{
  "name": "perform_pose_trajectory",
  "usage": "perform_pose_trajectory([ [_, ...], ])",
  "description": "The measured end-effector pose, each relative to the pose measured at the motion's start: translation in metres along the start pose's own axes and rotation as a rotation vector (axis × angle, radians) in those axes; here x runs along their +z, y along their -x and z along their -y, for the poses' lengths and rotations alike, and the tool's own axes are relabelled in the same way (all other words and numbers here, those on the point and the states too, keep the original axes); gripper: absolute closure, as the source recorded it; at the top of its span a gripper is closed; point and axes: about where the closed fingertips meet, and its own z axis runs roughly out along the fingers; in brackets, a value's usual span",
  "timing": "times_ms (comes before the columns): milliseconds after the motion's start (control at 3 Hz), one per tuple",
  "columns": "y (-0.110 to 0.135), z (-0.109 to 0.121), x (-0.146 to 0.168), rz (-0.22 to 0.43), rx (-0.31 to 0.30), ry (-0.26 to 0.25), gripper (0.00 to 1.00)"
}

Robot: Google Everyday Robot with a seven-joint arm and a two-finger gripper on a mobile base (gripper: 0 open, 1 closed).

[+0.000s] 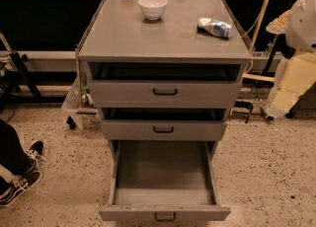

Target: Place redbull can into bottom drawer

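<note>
Sideways on cabinet top (163, 41), redbull can (214, 27) — bottom drawer (164, 174) open, pincer in view at right

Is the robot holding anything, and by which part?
The small silver-and-blue metal can lies free on the grey cabinet top, nothing gripping it; the gripper is in view on a pale arm at right.

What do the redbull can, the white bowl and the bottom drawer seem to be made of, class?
The redbull can looks like thin glossy metal: silver-blue sheen. The white bowl is probably glazed ceramic, maybe plastic: smooth, even white. The bottom drawer seems grey painted metal or laminate, matte, with a black handle. The end effector hangs right of the cabinet, away from the can.
</note>
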Motion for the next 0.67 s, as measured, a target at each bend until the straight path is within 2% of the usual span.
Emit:
perform_pose_trajectory([
  [333,0.019,0.044,0.006,0.045,-0.024,-0.026,0.00],
  [667,0.026,0.054,-0.006,0.067,-0.027,-0.060,0.00],
])
